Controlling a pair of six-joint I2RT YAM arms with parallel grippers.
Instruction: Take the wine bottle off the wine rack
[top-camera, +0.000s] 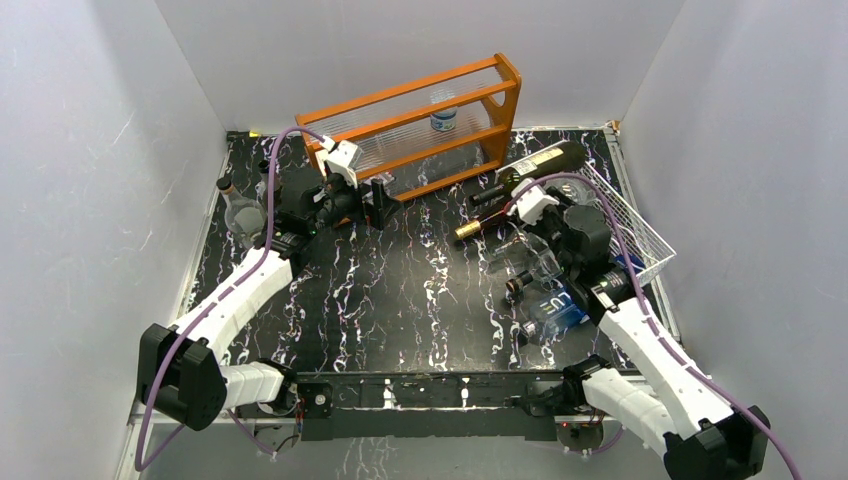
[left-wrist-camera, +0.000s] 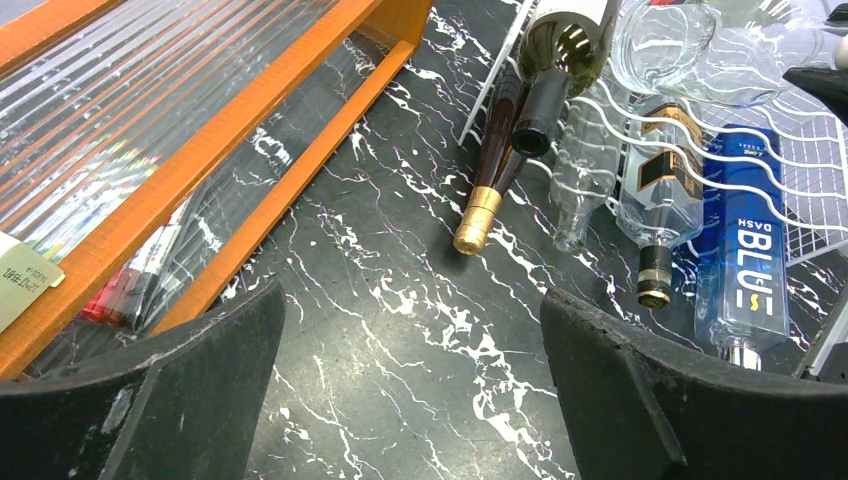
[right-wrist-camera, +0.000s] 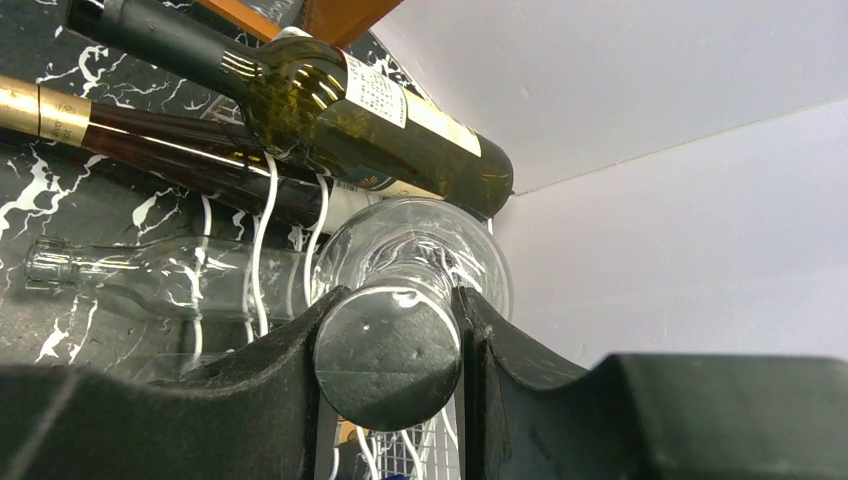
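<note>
The white wire wine rack (top-camera: 645, 240) sits at the right and holds several lying bottles. Among them are a dark green labelled wine bottle (top-camera: 545, 163), a brown bottle with a gold cap (top-camera: 478, 226) and a blue bottle (top-camera: 557, 310). My right gripper (right-wrist-camera: 388, 365) is shut on the dark-capped neck of a clear glass bottle (right-wrist-camera: 420, 245), whose body points away over the rack wires (right-wrist-camera: 262, 230). That bottle shows in the left wrist view (left-wrist-camera: 665, 45), beside the green bottle (left-wrist-camera: 570, 40). My left gripper (left-wrist-camera: 410, 400) is open and empty above the marbled table, left of the rack (left-wrist-camera: 800, 130).
An orange wooden shelf (top-camera: 420, 125) with clear ribbed panels stands at the back, a small bottle (top-camera: 443, 115) inside it. A clear bottle (top-camera: 240, 212) stands upright at the far left. White walls enclose the table on three sides.
</note>
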